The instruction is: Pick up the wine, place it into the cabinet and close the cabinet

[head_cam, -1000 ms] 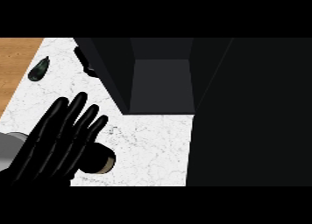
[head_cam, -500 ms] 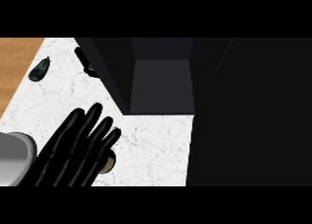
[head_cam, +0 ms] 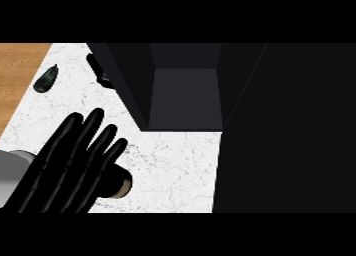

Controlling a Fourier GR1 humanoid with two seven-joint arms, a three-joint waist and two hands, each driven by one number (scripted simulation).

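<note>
Left hand (head_cam: 74,167) flat, fingers straight, holding nothing; wine (head_cam: 46,80) lies right under it, long axis pointing left; right hand unseen

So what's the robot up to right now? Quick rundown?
Left hand open, fingers straight, over counter. Right hand not showing. Dark bottle lies under left hand, untouched. Cabinet open.

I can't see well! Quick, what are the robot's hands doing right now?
Left hand: open, fingers straight, holding nothing, over a dark bottle.
Right hand: not in view.
</note>
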